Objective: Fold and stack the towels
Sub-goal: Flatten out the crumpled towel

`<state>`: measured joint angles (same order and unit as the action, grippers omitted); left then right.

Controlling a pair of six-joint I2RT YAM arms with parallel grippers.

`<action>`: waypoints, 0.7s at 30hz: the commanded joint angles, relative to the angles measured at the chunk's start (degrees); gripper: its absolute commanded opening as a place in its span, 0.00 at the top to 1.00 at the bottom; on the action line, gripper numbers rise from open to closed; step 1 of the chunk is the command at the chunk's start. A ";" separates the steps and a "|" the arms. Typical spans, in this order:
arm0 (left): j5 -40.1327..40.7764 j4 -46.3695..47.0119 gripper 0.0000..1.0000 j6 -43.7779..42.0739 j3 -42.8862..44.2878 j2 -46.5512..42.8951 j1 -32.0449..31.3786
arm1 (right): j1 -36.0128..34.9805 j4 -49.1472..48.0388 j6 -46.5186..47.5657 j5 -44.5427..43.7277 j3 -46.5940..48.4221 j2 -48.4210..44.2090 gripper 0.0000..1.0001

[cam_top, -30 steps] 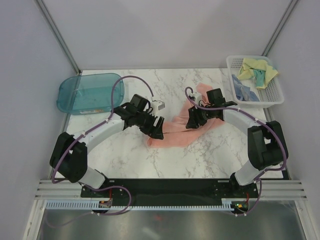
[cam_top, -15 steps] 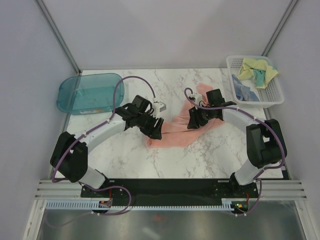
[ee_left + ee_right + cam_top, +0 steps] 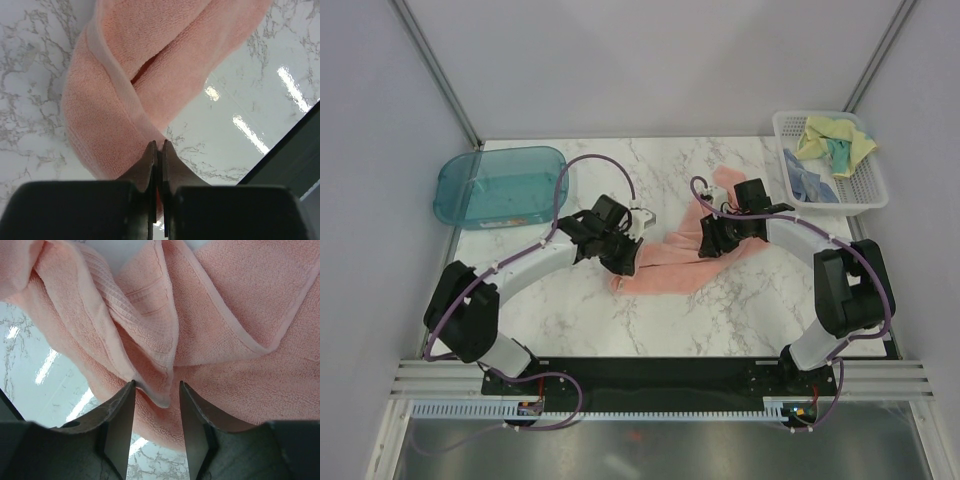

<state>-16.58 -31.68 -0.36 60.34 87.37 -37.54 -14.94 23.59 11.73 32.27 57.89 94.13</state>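
Where the marble worktop (image 3: 720, 310) is widest, the salmon-pink towel (image 3: 670, 268) lies bunched in a loose band across its centre, running from a low end toward 7 o'clock up to a crumpled end toward 1 o'clock. The left jaws are clenched on the towel's 7 o'clock end: in the left wrist view the two fingers (image 3: 148, 165) press flat together, with the hem nipped between their tips and the cloth twisting away from them. The right jaws stand partly apart over the middle of the band, and a hanging fold of hem lies between the fingers (image 3: 122, 410) without filling the gap. At 2 o'clock the white mesh basket (image 3: 870, 185) holds the light blue towel (image 3: 810, 183) and the pale yellow towel (image 3: 835, 140). At 10 o'clock sits the teal tray (image 3: 490, 185).
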 commanded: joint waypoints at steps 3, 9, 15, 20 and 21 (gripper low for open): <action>4.36 0.92 0.98 2.64 1.28 -3.61 -0.08 | 0.35 -1.01 -0.39 1.30 -0.49 -0.26 0.55; 7.43 1.27 0.98 4.40 1.10 -3.00 0.01 | 0.35 -0.92 -0.21 3.86 -1.20 0.00 0.46; 9.89 1.71 0.98 5.72 1.28 -3.61 0.45 | 0.35 -2.76 -0.91 2.89 -1.64 0.01 0.67; 12.88 1.71 0.98 8.35 3.81 -5.63 1.76 | 0.35 -6.10 -3.81 -0.01 -1.55 -4.12 1.00; 13.58 1.71 0.98 9.75 4.69 -6.24 2.12 | 0.35 -6.37 -5.38 -0.89 -1.12 -6.22 1.00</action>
<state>-6.48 -31.57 5.26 60.71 84.93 -36.49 -14.76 21.26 8.86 32.69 56.29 93.14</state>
